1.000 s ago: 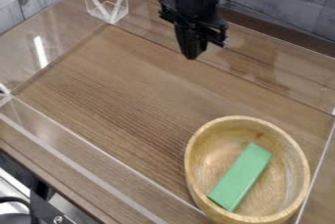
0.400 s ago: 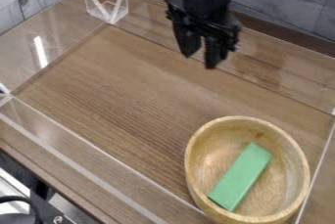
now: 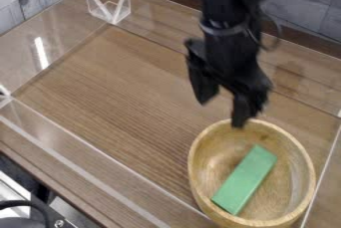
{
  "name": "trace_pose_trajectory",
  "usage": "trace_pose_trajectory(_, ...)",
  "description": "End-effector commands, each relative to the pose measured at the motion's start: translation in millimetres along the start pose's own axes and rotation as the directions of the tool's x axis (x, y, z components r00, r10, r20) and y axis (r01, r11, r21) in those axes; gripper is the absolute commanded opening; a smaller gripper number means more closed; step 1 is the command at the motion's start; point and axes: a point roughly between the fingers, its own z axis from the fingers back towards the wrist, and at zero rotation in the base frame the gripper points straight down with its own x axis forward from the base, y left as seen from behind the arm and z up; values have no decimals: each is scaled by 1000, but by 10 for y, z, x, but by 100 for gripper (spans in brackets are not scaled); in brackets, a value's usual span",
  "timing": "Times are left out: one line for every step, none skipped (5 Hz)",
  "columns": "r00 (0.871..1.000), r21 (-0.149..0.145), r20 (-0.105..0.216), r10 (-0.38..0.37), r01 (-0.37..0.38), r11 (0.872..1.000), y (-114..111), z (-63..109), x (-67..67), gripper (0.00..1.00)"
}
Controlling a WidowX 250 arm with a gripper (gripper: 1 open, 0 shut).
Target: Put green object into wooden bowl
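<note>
The green object (image 3: pixel 246 180) is a flat bright-green block lying slanted inside the wooden bowl (image 3: pixel 202 167), which sits at the front right of the table. My gripper (image 3: pixel 224 101) hangs just above the bowl's far rim with its two black fingers spread apart, open, and nothing between them. Its right fingertip (image 3: pixel 245 115) reaches down close to the rim; whether it touches I cannot tell. The block lies free, apart from the fingers.
Clear acrylic walls (image 3: pixel 40 53) fence the wooden tabletop (image 3: pixel 107 93) on all sides. A small clear bracket (image 3: pixel 107 5) stands at the far left corner. The black arm (image 3: pixel 229 3) rises to the top edge of the view.
The gripper has moved from the far middle of the table toward the front right, down over the bowl's rim, and its fingers have gone from shut to open. The green block has not moved.
</note>
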Motion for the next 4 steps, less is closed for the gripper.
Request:
trace_pose_trajectory(999,-8,39,-35,35,999,-298,61,63,100)
trace_pose_trajectory(999,-11,35,-29,29,1000,-554,16,76,100)
trace_pose_trajectory(1000,-1,19,-25,25,1000,-615,-37,30,100)
trace_pose_trajectory(1000,6,6,-9,9,1000,-561,-48,-10,100)
